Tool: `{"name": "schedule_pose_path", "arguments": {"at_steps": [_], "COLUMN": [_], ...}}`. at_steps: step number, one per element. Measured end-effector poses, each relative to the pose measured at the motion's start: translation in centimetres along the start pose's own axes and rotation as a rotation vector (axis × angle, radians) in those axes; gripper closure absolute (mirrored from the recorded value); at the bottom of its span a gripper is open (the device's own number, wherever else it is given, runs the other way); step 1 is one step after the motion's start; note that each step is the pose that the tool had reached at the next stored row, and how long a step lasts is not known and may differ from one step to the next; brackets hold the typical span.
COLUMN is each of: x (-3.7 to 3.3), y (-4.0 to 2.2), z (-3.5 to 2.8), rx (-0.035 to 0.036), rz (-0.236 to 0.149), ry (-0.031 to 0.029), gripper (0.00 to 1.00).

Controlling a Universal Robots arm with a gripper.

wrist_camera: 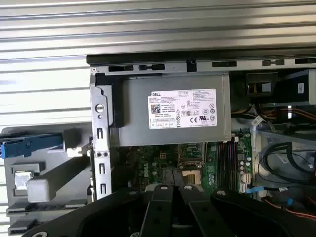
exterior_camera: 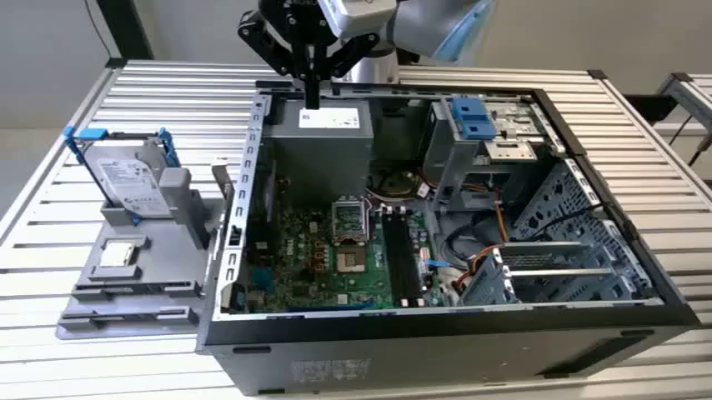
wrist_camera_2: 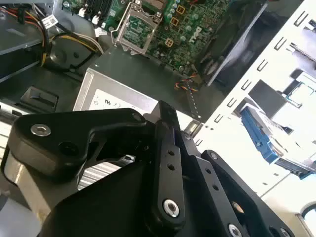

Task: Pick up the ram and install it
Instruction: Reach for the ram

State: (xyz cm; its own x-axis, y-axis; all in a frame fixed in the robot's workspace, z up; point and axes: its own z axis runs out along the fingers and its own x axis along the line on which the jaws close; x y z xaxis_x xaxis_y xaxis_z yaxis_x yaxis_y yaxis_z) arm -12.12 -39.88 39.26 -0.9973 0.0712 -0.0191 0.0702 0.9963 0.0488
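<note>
One pincer (exterior_camera: 313, 102), jaws closed together, hangs upper centre in the exterior view, over the power supply (exterior_camera: 323, 158) of the computer case (exterior_camera: 445, 321).

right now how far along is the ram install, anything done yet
Nothing looks done yet: the long black slots look empty. In hand: the end effector hangs shut over the power supply at the back of the open case, gripping nothing that shows. Left: both picking the ram up and seating it in a slot.
</note>
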Motion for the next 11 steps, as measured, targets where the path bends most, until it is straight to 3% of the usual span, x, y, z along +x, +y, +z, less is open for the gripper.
{"name": "schedule_pose_path", "arguments": {"at_steps": [11], "x": [0.00], "y": [0.00], "z": [0.00], "rx": [0.0000], "rz": [0.000], "ry": [0.0000], "gripper": [1.00]}}
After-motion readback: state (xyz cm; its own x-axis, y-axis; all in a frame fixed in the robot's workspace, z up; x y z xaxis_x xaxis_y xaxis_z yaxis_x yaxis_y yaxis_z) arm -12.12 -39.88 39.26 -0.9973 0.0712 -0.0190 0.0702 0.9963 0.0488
